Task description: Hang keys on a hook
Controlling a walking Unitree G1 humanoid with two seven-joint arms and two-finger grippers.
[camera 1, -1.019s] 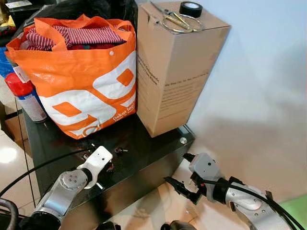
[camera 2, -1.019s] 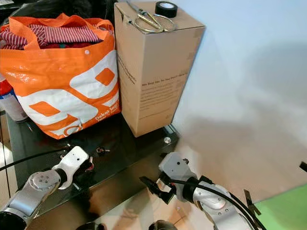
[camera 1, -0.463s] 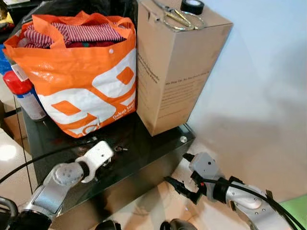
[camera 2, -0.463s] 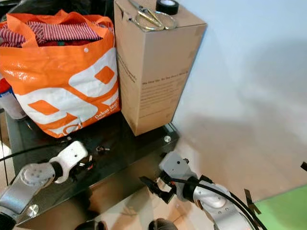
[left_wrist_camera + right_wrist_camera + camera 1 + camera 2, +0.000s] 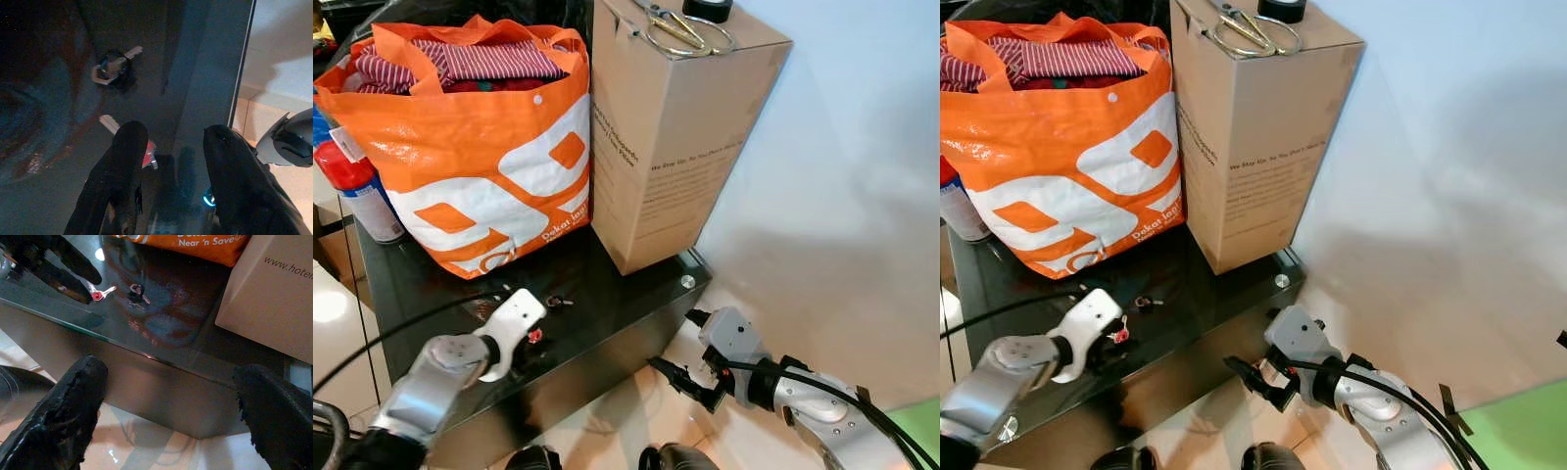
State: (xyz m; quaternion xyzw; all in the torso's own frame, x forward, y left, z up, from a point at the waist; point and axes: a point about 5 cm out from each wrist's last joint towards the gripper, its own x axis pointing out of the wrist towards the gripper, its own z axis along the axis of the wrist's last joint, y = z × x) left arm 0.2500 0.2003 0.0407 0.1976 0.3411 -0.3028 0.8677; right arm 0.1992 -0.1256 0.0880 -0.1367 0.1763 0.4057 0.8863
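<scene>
Left tool [image 5: 166, 161] had edged back slightly from the orange bag [image 5: 480, 166]; fingers spread over the red-tagged key [image 5: 146, 155] on desk [image 5: 607, 313]. Right tool [image 5: 171, 416] released. Nothing grasped, hanging undone.

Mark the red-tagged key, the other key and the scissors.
Red-tagged key [image 5: 149, 149], left wrist view: on its red tag.
Other key [image 5: 111, 68], left wrist view: on its dark head.
Scissors [image 5: 677, 27], left eye view: on the handles atop the cardboard box [image 5: 675, 166].
</scene>
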